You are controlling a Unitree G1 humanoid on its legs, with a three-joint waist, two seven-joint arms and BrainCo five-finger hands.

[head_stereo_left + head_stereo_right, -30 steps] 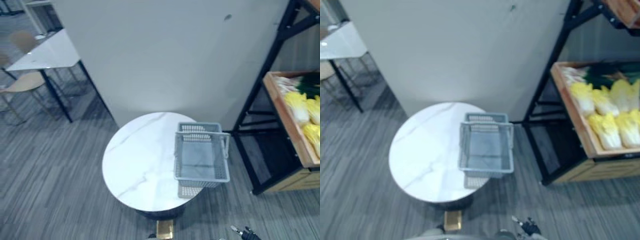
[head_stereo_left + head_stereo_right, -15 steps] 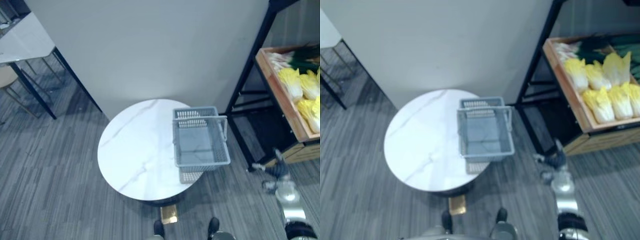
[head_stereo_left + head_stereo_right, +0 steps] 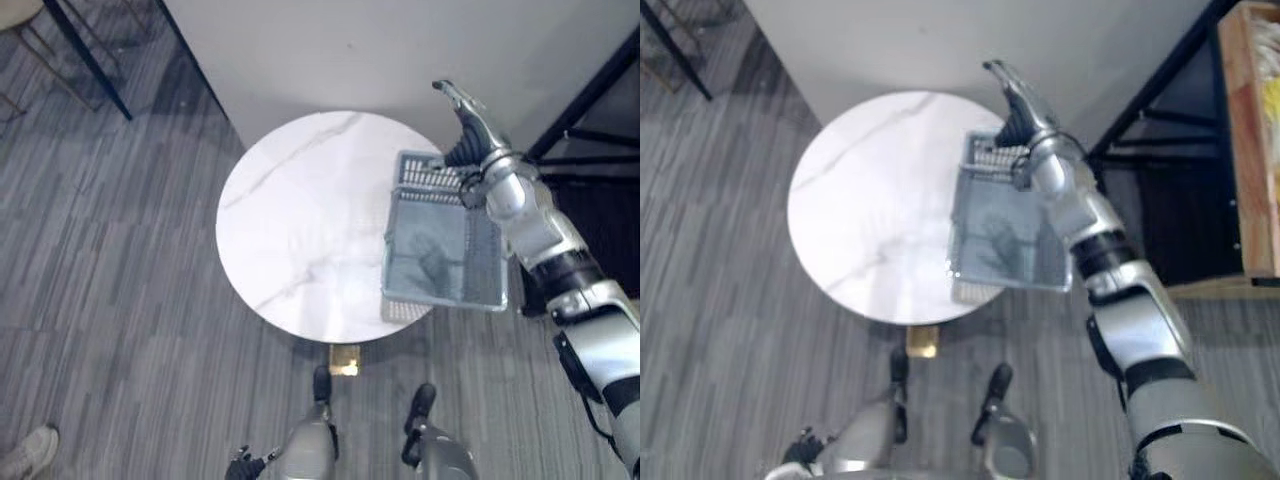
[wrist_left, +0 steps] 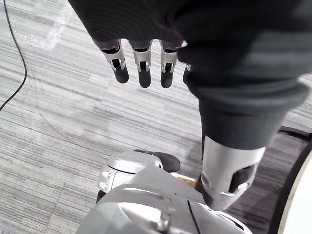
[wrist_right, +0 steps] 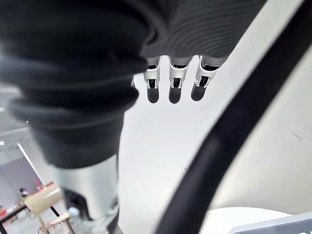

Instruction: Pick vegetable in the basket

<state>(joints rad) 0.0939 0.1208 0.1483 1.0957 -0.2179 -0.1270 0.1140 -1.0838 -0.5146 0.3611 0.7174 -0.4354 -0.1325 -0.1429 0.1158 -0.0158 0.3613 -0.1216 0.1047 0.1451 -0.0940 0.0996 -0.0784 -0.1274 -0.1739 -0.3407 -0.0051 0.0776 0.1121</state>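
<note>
While the right hand [image 3: 464, 128] hovers over the far rim of the empty basket [image 3: 440, 255], fingers loosely straight, yellow vegetables [image 3: 1271, 98], probably cabbages, lie in a crate [image 3: 1238, 150] at 3 o'clock. Nothing is picked yet; next, reach there. The left hand [image 4: 141, 61] hangs slack.

Far corner of basket [image 3: 440, 299] behind right hand [image 3: 468, 140]

The silver-grey arm [image 3: 535, 225] ends in a dark-ribbed, dark-tipped robot hand [image 3: 468, 128].
</note>
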